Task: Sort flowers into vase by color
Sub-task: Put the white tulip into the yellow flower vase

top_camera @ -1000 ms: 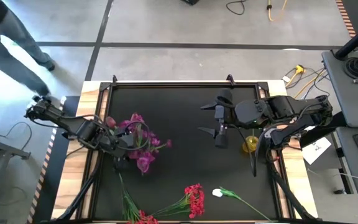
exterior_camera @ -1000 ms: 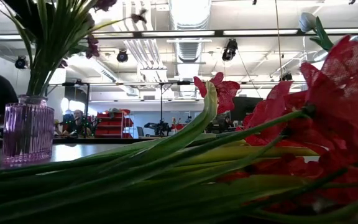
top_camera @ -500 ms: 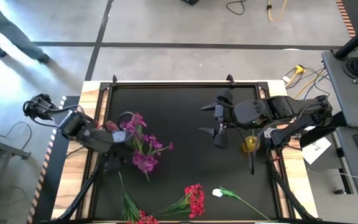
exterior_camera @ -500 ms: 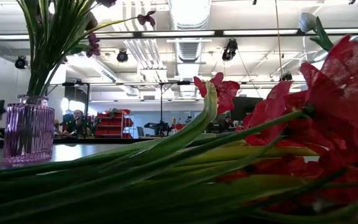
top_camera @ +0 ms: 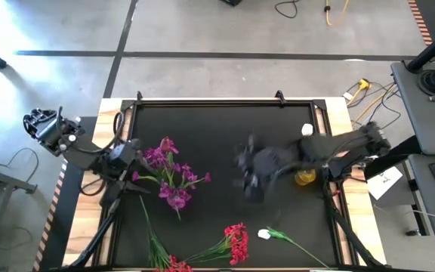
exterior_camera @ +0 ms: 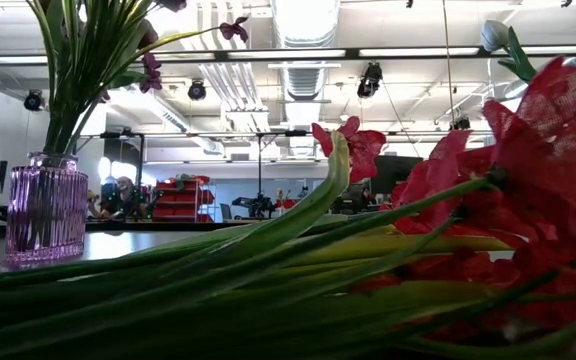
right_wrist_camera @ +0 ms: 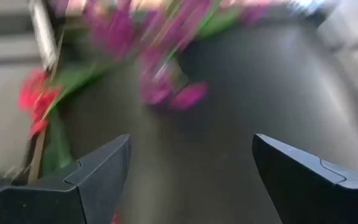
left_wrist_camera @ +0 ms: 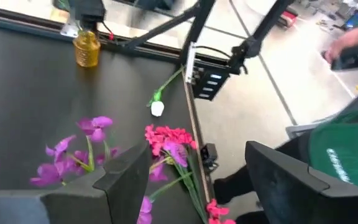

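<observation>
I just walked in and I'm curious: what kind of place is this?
Probably a robotics lab or workshop. Two robot arms work over a black table strewn with artificial flowers; beyond it are exposed ceiling ducts, red storage bins and loose floor cables.

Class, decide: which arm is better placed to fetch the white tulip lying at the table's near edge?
Probably the right. Its gripper, jaws open, hangs over mid-table, nearer the white tulip. The left gripper, also open, sits beside the purple flowers, farther off.
</observation>
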